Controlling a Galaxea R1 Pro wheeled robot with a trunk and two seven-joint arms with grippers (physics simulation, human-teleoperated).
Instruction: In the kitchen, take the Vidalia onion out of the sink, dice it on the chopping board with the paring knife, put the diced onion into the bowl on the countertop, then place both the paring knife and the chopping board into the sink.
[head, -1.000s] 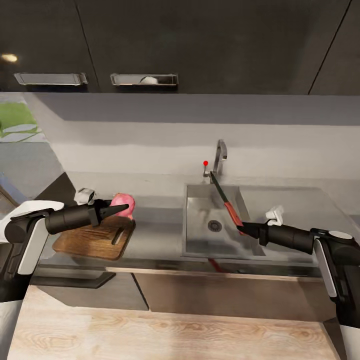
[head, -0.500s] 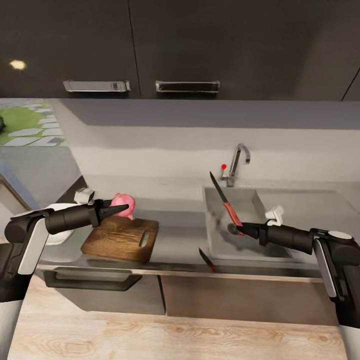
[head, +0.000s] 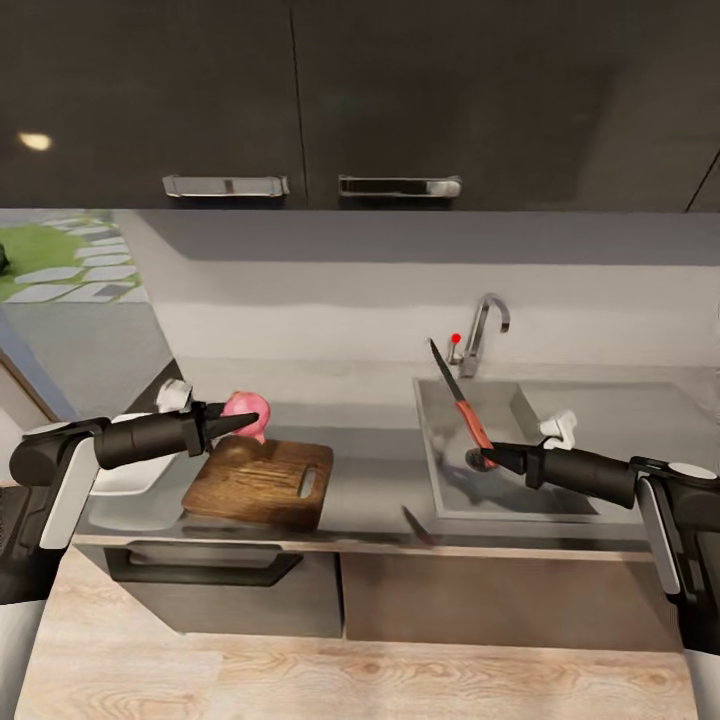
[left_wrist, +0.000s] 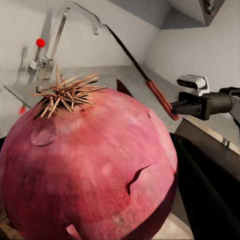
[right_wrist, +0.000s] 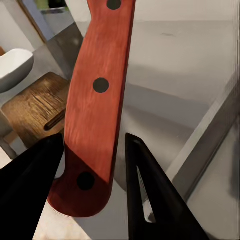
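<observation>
My left gripper (head: 243, 421) is shut on the pink Vidalia onion (head: 248, 408), holding it just above the far edge of the brown chopping board (head: 262, 482). Up close the onion (left_wrist: 85, 165) has a dry tuft on top and sits against a black finger (left_wrist: 210, 195). The white bowl (head: 122, 474) lies left of the board, partly behind my left arm. My right gripper (head: 488, 458) is shut on the paring knife (head: 468, 415) by its reddish handle (right_wrist: 97, 100), blade pointing up and back over the sink (head: 520, 505). The board (right_wrist: 40, 107) and bowl (right_wrist: 12, 67) lie beyond it.
The chrome tap (head: 484, 330) with its red knob (head: 456, 339) rises behind the basin. Dark wall cabinets (head: 300, 100) hang above the light grey countertop (head: 370, 490). A drawer bar handle (head: 200, 568) sits under the counter edge, with wooden floor (head: 350, 680) below.
The whole view has shifted: board, sink and tap now sit further right in the picture, so the camera moved. Both arms keep their pose, still holding the onion and the knife.
</observation>
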